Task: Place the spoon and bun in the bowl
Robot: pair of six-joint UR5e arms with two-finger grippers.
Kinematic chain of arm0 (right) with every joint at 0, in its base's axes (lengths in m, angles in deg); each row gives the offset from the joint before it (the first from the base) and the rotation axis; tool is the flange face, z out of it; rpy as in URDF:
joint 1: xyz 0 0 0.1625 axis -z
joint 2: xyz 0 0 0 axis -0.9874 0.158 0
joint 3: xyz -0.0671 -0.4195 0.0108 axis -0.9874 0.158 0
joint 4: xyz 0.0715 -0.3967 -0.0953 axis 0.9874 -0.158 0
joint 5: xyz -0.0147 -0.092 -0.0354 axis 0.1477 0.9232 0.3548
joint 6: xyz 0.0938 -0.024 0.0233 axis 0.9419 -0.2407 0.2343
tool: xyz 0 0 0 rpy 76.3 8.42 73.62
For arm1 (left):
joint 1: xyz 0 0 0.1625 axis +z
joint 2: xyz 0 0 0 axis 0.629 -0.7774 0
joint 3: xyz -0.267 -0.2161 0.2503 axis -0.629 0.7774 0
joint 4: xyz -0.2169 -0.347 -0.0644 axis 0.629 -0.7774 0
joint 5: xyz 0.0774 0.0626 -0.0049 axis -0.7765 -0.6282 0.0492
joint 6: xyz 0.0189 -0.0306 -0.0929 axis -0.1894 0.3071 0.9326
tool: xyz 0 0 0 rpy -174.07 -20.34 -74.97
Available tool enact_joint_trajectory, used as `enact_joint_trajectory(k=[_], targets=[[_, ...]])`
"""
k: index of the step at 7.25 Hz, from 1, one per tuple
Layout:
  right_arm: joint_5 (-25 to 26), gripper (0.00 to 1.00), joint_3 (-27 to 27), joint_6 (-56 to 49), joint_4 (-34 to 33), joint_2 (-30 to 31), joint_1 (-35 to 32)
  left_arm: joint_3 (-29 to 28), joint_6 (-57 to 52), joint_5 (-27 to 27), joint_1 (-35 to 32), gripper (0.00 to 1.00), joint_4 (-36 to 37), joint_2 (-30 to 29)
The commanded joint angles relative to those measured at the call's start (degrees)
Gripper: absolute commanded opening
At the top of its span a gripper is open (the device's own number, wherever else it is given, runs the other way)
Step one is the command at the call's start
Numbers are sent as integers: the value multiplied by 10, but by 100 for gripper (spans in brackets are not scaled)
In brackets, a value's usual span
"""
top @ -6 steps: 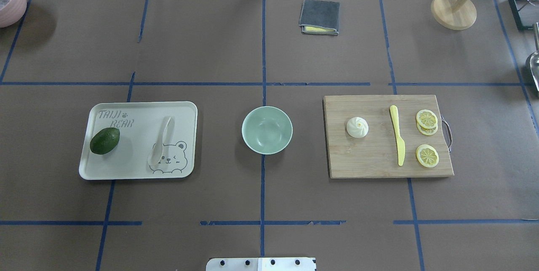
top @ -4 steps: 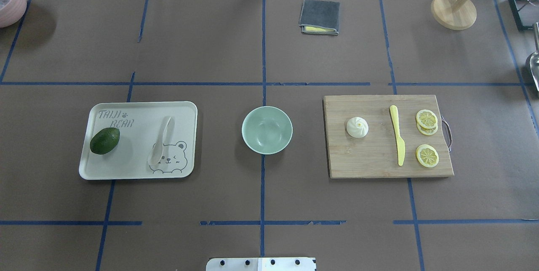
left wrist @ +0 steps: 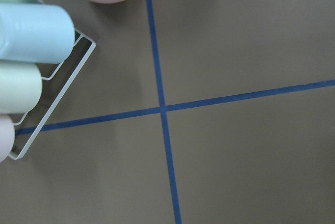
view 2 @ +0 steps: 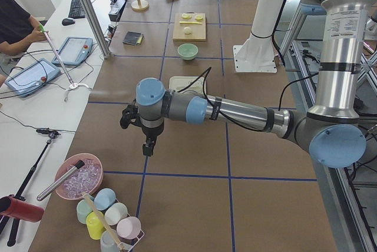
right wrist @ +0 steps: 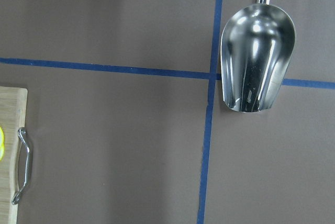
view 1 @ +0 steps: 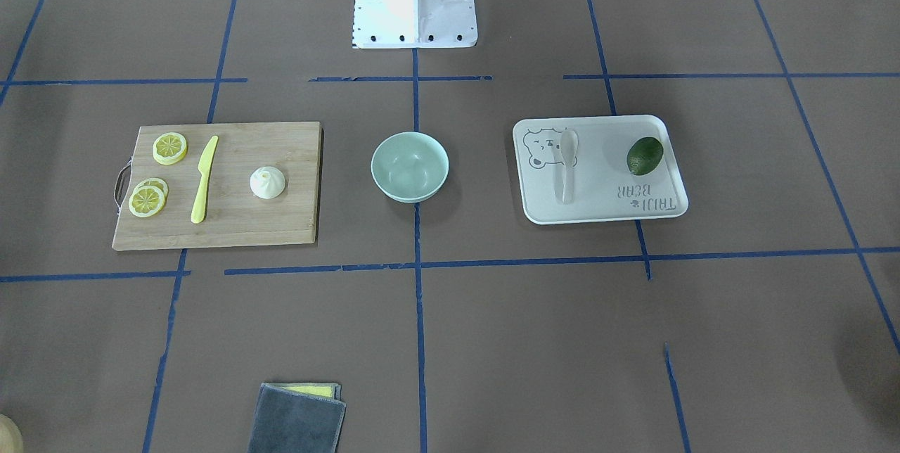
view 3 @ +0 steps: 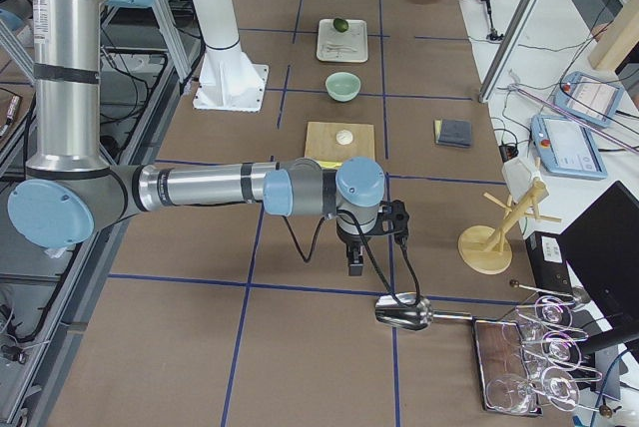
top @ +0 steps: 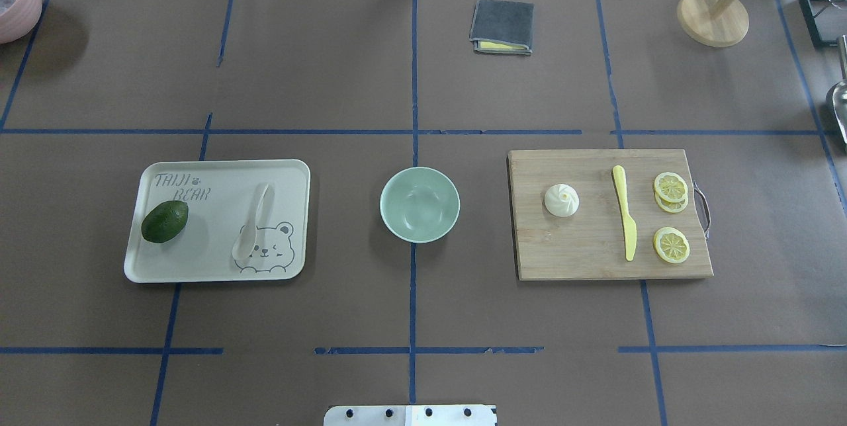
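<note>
Avocado [top: 165,221] beside spoon [top: 253,221] on tray [top: 212,247], knife [top: 624,214] beside bun [top: 561,200] on board [top: 582,254]

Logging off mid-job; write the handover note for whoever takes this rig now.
Left hand: above the table's left end, open or shut unclear.
Right hand: above the right end near a metal scoop, equally unclear.
Small pale beige plastic spoon lies on the white bear-printed tray; small white pleated bun sits on the wooden cutting board; round mint-green bowl stands between them, empty.
Done: nothing. Left: both into bowl.

bowl [view 1: 410,166] mid-table, spoon [view 1: 566,164] on tray [view 1: 605,194], bun [view 1: 267,182] on board [view 1: 285,222]
</note>
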Motion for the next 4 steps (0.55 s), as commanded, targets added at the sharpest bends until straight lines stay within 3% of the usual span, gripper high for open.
enact_joint_trajectory(k=[1, 3, 4], targets=[[-6, 100, -6, 11, 0, -30, 3, 89, 152, -2, 91, 100, -6, -26], [-4, 100, 8, 17, 0, -57, 2, 99, 274, -3, 180, 100, -26, -70], [-7, 100, 4, 26, 0, -60, 9, 90, 338, -8, 219, 100, -78, -70]])
